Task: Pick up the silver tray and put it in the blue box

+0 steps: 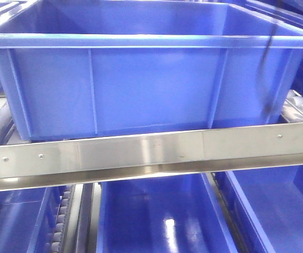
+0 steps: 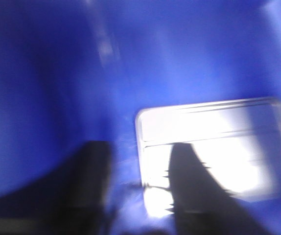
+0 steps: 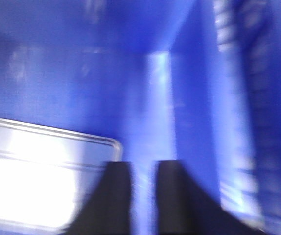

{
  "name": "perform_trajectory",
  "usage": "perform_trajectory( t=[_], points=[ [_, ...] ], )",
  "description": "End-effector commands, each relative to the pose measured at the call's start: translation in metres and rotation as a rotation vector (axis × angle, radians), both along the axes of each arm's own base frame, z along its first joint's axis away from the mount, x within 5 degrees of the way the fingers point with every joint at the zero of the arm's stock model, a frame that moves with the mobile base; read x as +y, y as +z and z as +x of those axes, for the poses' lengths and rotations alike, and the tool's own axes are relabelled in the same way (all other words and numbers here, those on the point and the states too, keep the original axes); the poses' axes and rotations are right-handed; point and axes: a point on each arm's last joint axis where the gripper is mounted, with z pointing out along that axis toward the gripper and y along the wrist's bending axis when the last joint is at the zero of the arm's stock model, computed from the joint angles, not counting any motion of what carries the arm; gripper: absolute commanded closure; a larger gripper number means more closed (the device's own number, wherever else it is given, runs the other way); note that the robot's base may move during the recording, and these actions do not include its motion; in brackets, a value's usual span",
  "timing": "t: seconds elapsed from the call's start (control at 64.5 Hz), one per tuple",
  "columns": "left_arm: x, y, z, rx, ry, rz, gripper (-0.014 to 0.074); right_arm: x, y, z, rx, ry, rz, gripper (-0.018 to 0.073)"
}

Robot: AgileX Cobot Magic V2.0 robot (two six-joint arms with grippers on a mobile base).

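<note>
Both wrist views blurred. Left claw (image 2: 138, 191) spread wide, one finger over silver tray (image 2: 219, 147), not gripping it. Tray flat on floor of blue box (image 1: 151, 89). Right claw (image 3: 143, 196) empty, fingers slightly parted, just beside tray corner. Steel rail (image 1: 151, 155) under box.

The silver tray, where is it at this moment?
The silver tray lies on the floor of the blue box: right of centre in the left wrist view, at the lower left in the right wrist view. The front view does not show it.
</note>
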Motion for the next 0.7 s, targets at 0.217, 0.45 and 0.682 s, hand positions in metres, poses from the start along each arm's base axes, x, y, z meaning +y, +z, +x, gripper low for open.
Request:
perform_trajectory(
  t=[0.217,0.45,0.682],
  points=[
    [0.048,0.037,-0.096,-0.160,-0.048,-0.036,0.0701,-0.037,0.019,-0.085,-0.108,0.050,-0.016,0.0503],
    [0.070,-0.036,-0.150,-0.196,-0.107,-0.098,0.0701,-0.055,-0.032,-0.145,-0.185,0.148,0.009,0.0503],
    [0.091,-0.104,-0.199,-0.261,-0.136,-0.175,0.0701,-0.067,-0.094,-0.194,-0.291,0.255,0.052,0.0503]
  ],
)
